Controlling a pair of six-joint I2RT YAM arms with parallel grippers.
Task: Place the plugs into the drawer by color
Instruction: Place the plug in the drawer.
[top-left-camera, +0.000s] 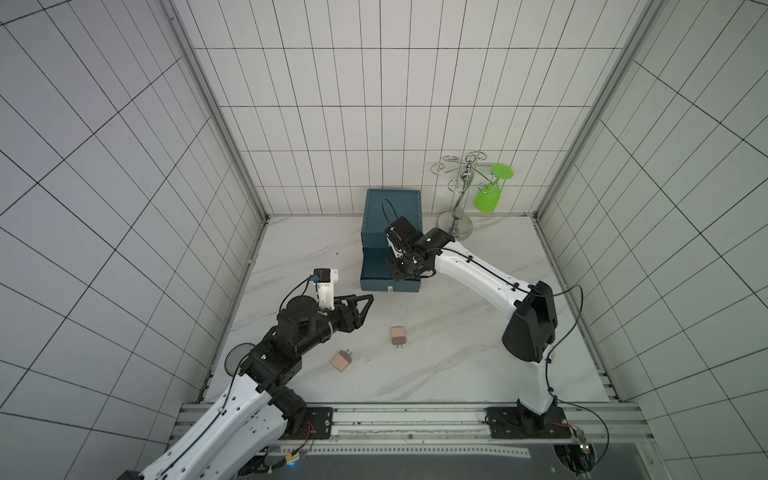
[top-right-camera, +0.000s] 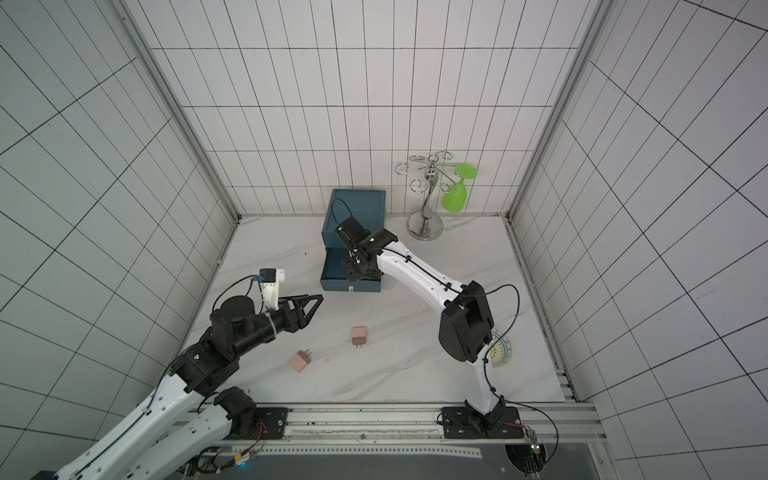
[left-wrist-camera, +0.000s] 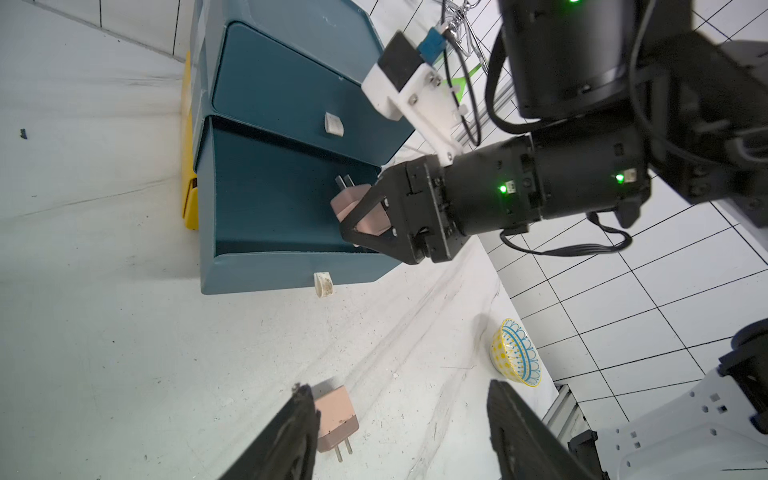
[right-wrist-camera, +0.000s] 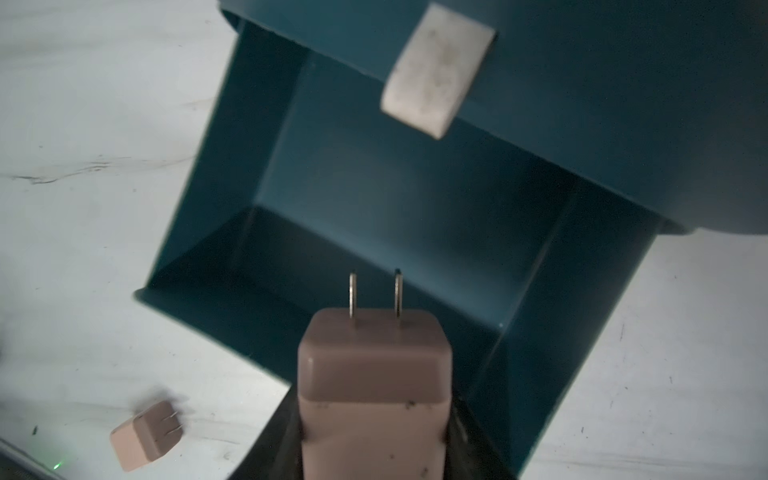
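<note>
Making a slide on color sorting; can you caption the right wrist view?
Right gripper holds a pinkish-tan plug, prongs forward, over the open teal drawer; a second tan plug lies on the table.

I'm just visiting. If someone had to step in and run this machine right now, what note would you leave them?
Right gripper: shut on the held tan plug, poised over the open lower drawer.
Left gripper: open, empty, above the table.
On the table: tan plug nearer the drawer, tan plug nearer the left arm.
Done: unclear. No teal plugs in view; upper drawer is shut.
Left: drop the held plug in, then the two loose ones.
</note>
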